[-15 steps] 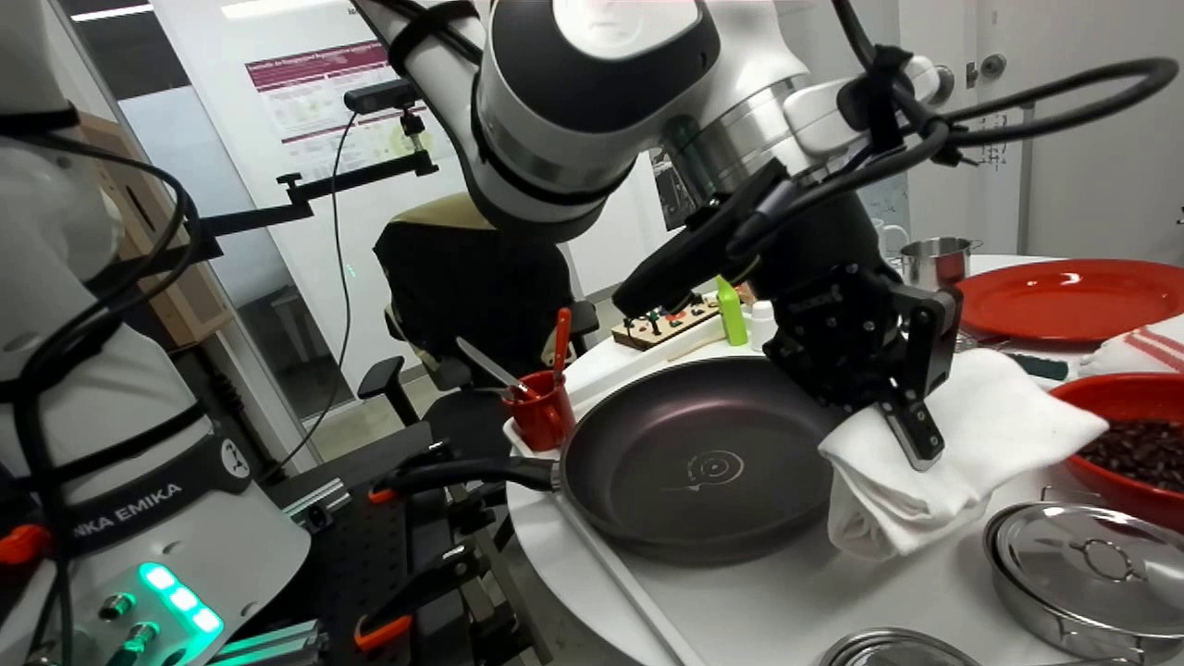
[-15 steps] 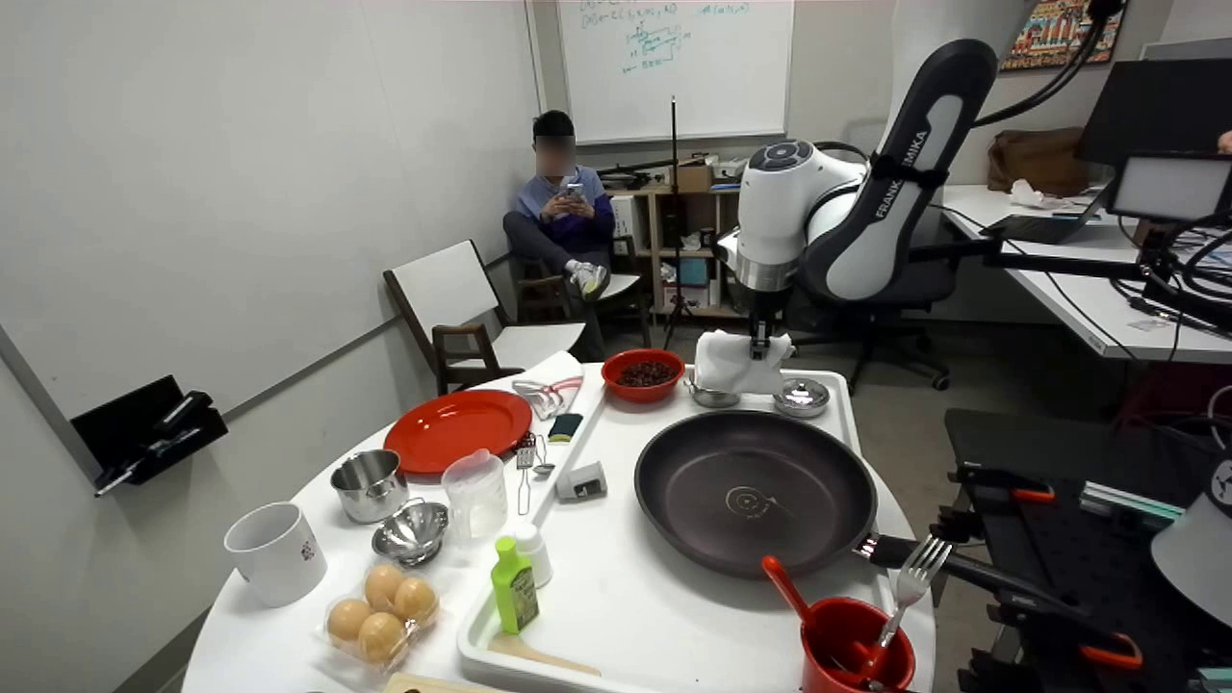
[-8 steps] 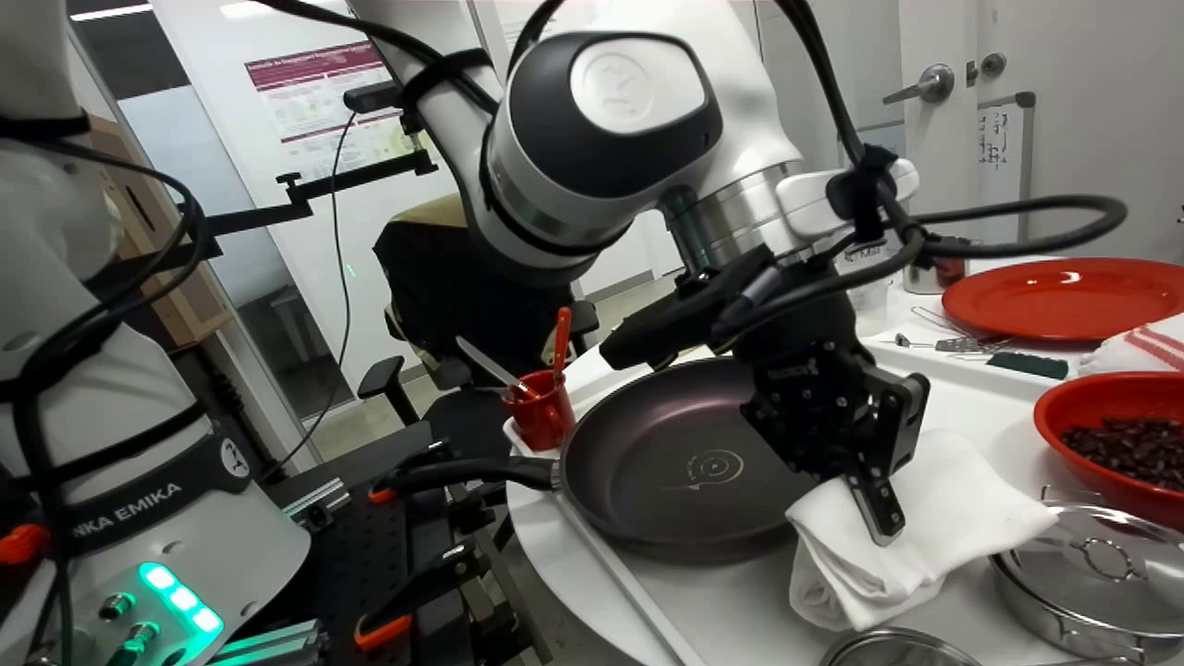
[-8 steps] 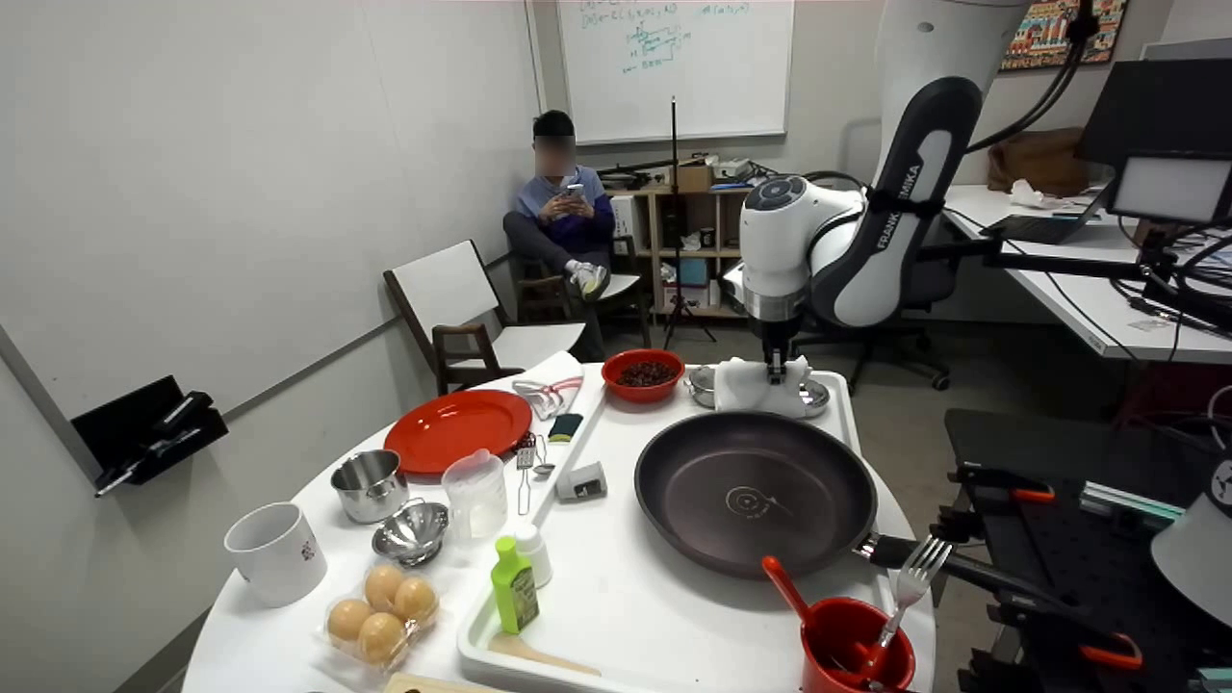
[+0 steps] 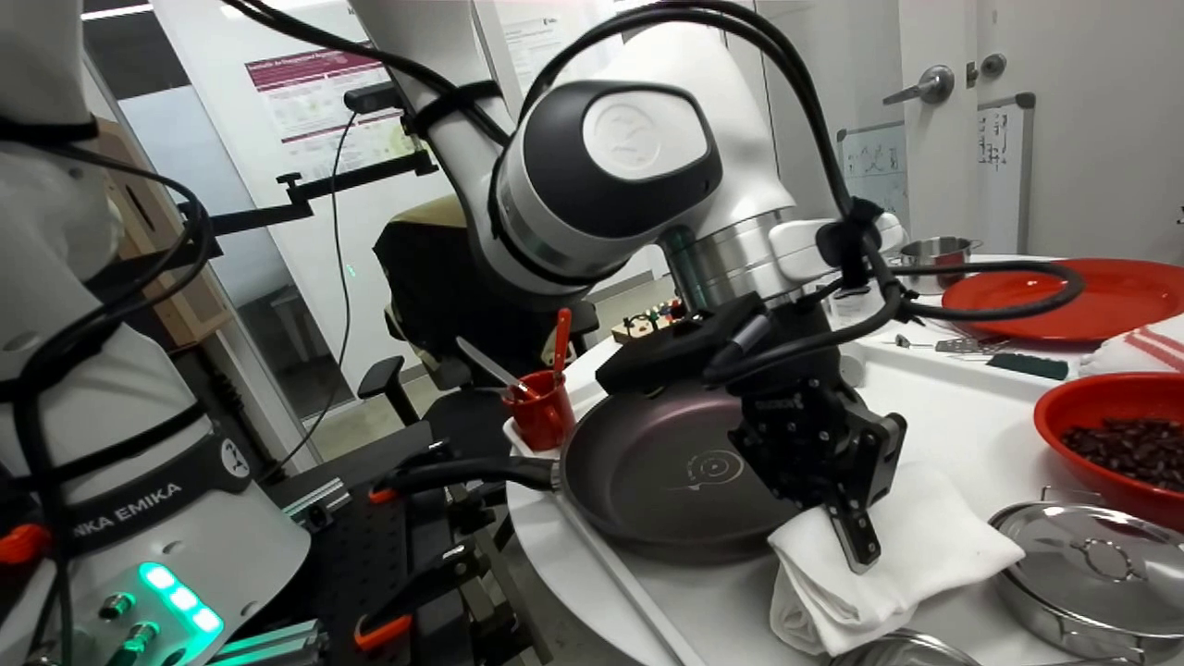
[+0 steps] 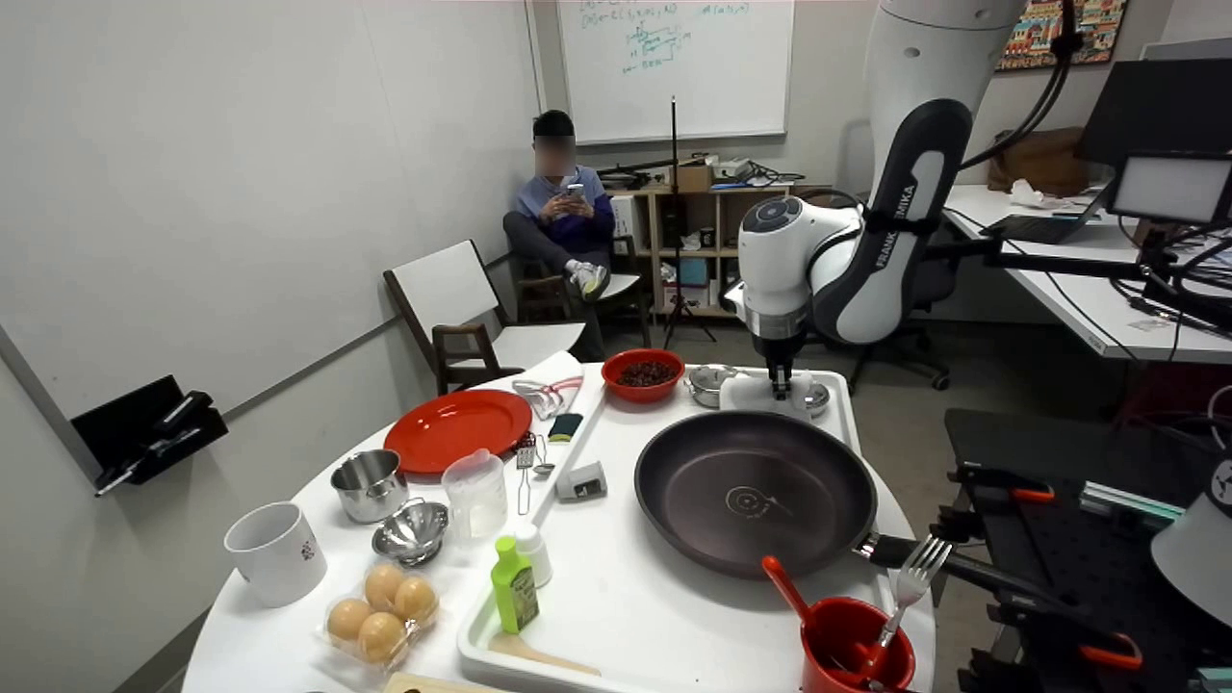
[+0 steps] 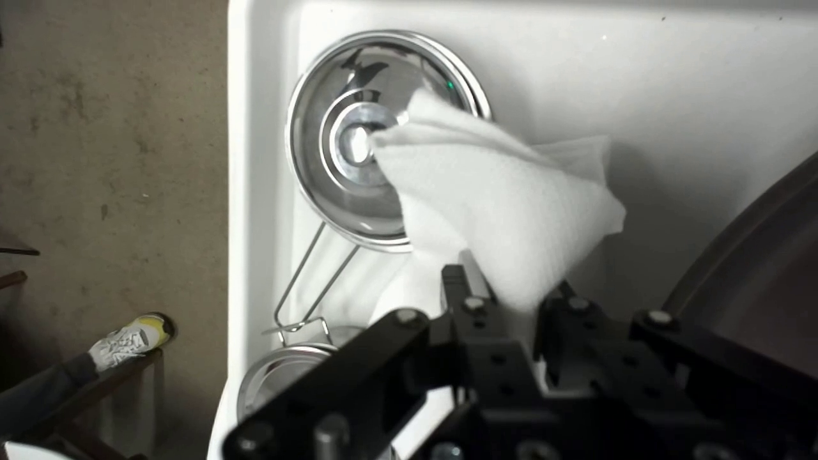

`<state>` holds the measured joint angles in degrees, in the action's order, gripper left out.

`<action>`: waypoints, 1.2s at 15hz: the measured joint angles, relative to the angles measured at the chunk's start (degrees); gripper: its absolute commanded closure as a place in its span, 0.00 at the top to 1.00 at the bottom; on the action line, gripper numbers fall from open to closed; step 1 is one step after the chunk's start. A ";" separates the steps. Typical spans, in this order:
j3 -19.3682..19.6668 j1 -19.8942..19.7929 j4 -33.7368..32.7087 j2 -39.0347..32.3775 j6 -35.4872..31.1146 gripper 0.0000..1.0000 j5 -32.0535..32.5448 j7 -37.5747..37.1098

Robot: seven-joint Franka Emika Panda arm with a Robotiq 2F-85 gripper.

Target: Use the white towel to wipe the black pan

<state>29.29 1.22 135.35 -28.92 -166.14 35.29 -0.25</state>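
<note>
The white towel (image 5: 934, 536) is folded and hangs from my gripper (image 5: 860, 550), low over the tray beside the pan. My gripper is shut on it; in the wrist view the towel (image 7: 498, 191) bunches between the two fingers (image 7: 514, 284). Its loose end overlaps a round steel lid. The black pan (image 5: 657, 481) lies flat on the tray with its inside facing up, and its handle reaches over the tray's edge. In an exterior view the towel (image 6: 751, 393) is just behind the pan (image 6: 751, 481). Whether the towel touches the tray is unclear.
Lidded steel pots (image 5: 1101, 564) stand close by the towel; one lid (image 7: 377, 140) is partly under it in the wrist view. A red bowl of beans (image 6: 626, 390) is nearby. A red cup with utensils (image 6: 857, 635) stands by the pan handle. The white tray has a raised rim (image 7: 239, 160).
My gripper has moved down with the towel held in it, from well above the tray to low beside the pan and pots. The pan has not moved.
</note>
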 measured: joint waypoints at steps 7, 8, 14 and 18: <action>-0.81 -0.02 -0.05 0.00 -0.02 0.49 -0.24 -0.75; -0.99 -0.04 -0.08 0.00 -0.02 0.57 -0.36 -0.98; -1.39 -0.14 -0.56 0.04 -0.01 0.99 -0.45 -1.91; -1.77 -0.69 -0.76 0.51 -0.01 1.00 -0.51 -1.87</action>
<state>27.51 0.53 134.59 -28.41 -166.15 34.78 -2.12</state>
